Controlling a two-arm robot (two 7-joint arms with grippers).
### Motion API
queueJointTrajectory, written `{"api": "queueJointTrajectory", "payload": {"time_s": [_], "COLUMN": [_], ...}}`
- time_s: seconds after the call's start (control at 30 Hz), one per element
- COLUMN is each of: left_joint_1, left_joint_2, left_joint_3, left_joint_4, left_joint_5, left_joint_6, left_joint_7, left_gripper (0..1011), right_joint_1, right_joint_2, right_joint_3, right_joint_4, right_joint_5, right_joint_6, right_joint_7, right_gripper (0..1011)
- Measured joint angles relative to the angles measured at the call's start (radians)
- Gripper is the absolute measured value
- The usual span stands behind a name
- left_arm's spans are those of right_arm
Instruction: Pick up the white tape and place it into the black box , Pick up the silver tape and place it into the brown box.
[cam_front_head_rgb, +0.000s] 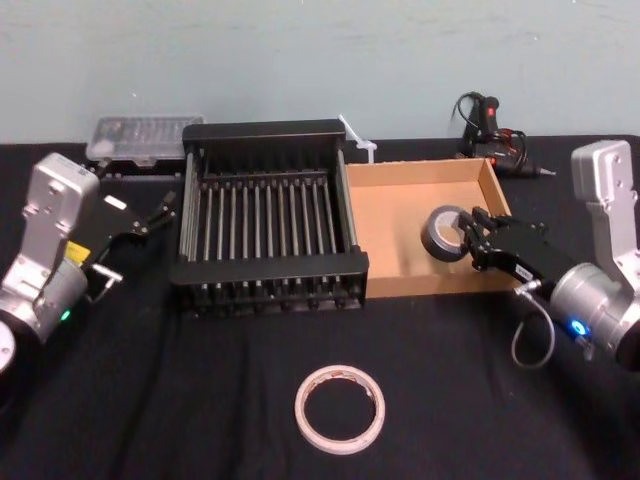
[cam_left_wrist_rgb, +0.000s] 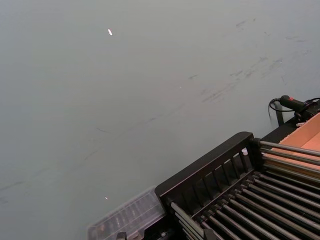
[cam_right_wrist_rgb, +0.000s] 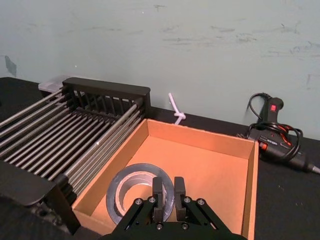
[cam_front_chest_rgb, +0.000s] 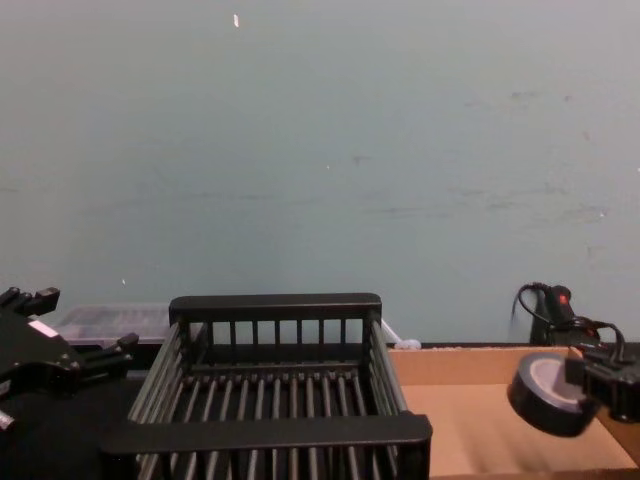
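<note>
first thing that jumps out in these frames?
The right gripper holds the silver tape over the brown box, on the right. Left of it stands the black box, and the white tape lies flat on the black cloth nearer the robot.

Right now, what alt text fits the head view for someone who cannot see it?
The right gripper holds the silver tape over the brown box. The white tape lies on the table; the black box sits left.

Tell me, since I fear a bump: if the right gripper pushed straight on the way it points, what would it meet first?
Likely the black box. The right gripper, shut on the silver tape, points across the brown box toward it, though depth is unclear.
</note>
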Motion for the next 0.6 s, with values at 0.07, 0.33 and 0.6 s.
{"api": "queueJointTrajectory", "payload": {"time_s": [0.07,0.33,0.6], "left_joint_1": [0.0,0.0,0.0], "left_joint_2": [0.0,0.0,0.0], "left_joint_3": [0.0,0.0,0.0], "left_joint_4": [0.0,0.0,0.0], "left_joint_5": [0.0,0.0,0.0], "left_joint_6": [0.0,0.0,0.0], "left_joint_7": [0.0,0.0,0.0], "left_gripper": [1001,1001,1001], "right_joint_1": [0.011,0.068,0.115], "right_joint_2": [-0.006,-0.034,-0.057], "right_joint_3": [-0.003,-0.016,-0.021], "right_joint_4": [0.01,0.073,0.133], "right_joint_5": [-0.003,-0.019,-0.036], "right_joint_6": [0.0,0.005,0.008], "right_joint_7": [0.0,-0.002,-0.005], "right_gripper": [144,144,144]}}
